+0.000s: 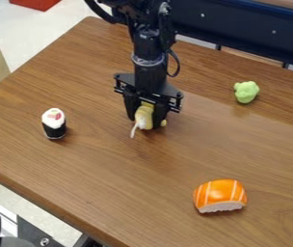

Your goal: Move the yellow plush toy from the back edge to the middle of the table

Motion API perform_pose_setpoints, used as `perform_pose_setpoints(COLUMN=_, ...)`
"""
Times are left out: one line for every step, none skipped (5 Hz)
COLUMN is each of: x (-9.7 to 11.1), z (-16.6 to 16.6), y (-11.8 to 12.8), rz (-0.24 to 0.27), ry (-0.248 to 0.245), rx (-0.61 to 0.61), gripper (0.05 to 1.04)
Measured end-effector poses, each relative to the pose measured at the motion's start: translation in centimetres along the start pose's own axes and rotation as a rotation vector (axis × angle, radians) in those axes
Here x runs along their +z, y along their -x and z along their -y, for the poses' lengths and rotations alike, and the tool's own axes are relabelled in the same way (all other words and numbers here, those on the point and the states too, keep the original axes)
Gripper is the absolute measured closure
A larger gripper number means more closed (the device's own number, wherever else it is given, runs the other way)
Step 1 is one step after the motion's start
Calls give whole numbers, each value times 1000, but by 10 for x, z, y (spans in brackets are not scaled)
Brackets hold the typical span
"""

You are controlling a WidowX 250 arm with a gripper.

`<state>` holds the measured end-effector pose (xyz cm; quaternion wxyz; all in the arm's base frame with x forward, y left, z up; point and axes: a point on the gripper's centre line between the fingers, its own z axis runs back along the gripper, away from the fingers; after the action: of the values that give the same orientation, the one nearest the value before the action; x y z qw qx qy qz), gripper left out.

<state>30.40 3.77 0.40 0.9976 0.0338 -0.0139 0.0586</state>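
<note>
On a brown wooden table point(98, 164), I am keeping my black gripper point(148, 118) closed around a small yellow-and-white toy point(144, 116), which is sitting between its fingers, a thin white strip point(133, 130) hanging beneath; orange-and-white sushi point(220, 195), black-and-white sushi point(54, 124) and a green piece point(246, 91) are lying well apart.

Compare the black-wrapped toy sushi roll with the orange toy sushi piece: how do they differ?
The black-wrapped roll is narrow and upright; the orange piece is broader and low. The roll has a white top with a pink and green pattern; the orange piece has pale stripes over a whitish base. Both rest on the wooden table, apart from the gripper.
</note>
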Motion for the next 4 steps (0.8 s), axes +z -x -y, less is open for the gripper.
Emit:
perform_pose_setpoints(x=2, z=0, y=0, rz=-13, ry=24, rx=10, gripper=89)
perform_pose_setpoints(x=6, z=-2, y=3, rz=-44, ry=50, rx=7, gripper=83)
perform_pose_setpoints(x=32, z=-7, y=2, rz=-8, ry=81, rx=2, gripper=83)
perform_pose_setpoints(x=43, z=-15, y=0, rz=-14, ry=113, rx=6, gripper=83)
